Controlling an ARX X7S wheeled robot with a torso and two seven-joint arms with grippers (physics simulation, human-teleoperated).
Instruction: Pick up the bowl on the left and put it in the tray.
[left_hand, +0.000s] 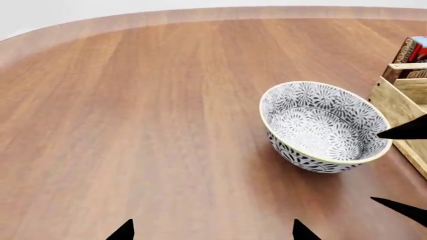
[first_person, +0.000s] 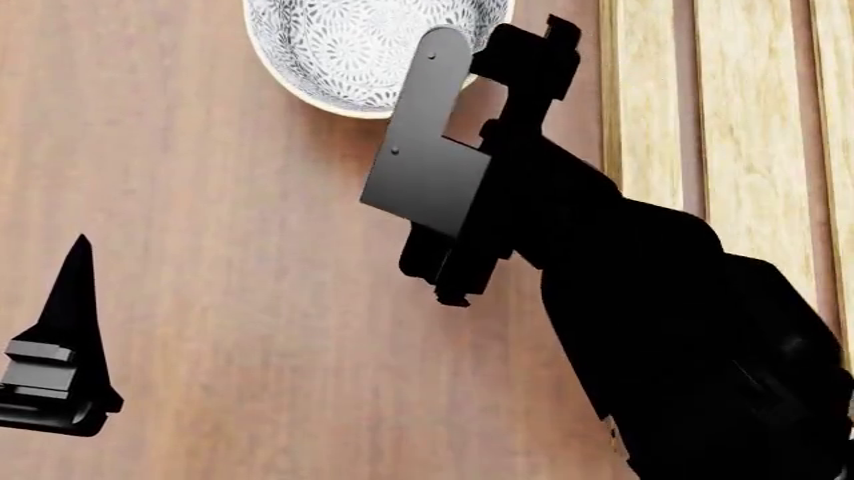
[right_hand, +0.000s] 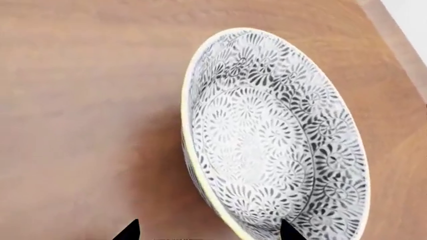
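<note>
On table (left_hand: 133, 100) | bowl (left_hand: 320, 125) upright beside tray (left_hand: 400, 100) | right claw (right_hand: 207, 232) released over bowl | left claw (left_hand: 210, 232) released

The head view looks steeply down, both wrist views slant across the table (left_hand: 133, 125); all share the bowl (right_hand: 273, 140).

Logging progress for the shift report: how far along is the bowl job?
Early. Nothing is done yet: the bowl sits on the table beside the tray, not in it. In hand: the right gripper is open at the bowl's rim, not closed on it. Left: grasp, lift, place in tray.
</note>
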